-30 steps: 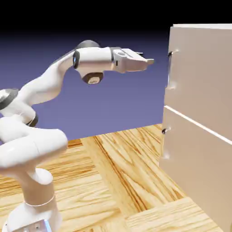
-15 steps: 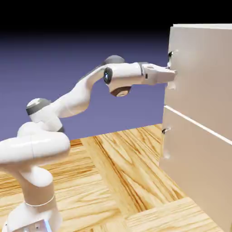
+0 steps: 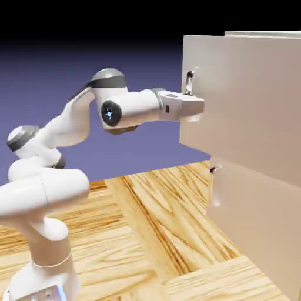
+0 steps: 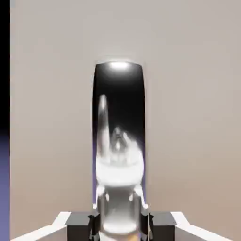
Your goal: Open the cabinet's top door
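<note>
Landmark for all positions: the bar handle (image 3: 189,83) of the top door (image 3: 250,103). The bar handle is on the door face, close to the free vertical edge at the exterior view's left. Its long axis is vertical.

Hand state: the hand (image 3: 199,107) is clenched on the bar handle, at the handle's lower part. In the hand view, the 2 fingertips (image 4: 120,227) are on opposite sides of the bar handle, across its long axis. The handle runs straight up that view from between them.

Door state: the top door is partly open. Its free edge, beside the bar handle, stands out from the cabinet (image 3: 264,33) and overhangs the lower door (image 3: 258,217). The lower handle (image 3: 216,169) is below the bar handle and apart from the hand.

Required motion: the arm (image 3: 138,109) reaches the bar handle from the exterior view's left. The pull therefore goes toward that side, away from the cabinet. The hinge is not visible; it is probably at the edge opposite the bar handle. Move the hand along an arc about that edge and turn the wrist with the door.

Caution: a straight pull can twist the fingertips off the bar handle.
</note>
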You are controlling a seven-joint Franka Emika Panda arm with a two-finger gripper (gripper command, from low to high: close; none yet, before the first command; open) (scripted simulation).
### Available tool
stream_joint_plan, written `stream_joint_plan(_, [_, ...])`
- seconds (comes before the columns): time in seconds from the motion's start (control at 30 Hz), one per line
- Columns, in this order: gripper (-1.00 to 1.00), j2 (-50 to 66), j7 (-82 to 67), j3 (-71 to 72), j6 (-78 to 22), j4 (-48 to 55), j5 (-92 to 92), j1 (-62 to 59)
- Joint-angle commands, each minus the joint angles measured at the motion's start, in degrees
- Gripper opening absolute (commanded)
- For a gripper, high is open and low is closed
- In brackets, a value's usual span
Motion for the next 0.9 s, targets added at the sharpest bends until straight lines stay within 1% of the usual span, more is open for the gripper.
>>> stream_joint_plan(0.0, [-1.0, 0.67, -0.97, -1.38, -2.43, -0.98, -0.99, -0.34])
stream_joint_plan(0.2, [-1.0, 5.94, -6.86, -9.79, -17.39, -4.75, -7.99, -4.6])
stream_joint_plan(0.43, [-1.0, 15.6, -15.08, -18.11, -34.83, -4.71, -18.54, -13.11])
stream_joint_plan(0.67, [-1.0, 29.47, -26.91, -22.19, -51.29, 0.53, -32.25, -23.9])
stream_joint_plan(0.87, [-1.0, 41.93, -38.79, -21.48, -60.22, 8.27, -45.13, -31.74])
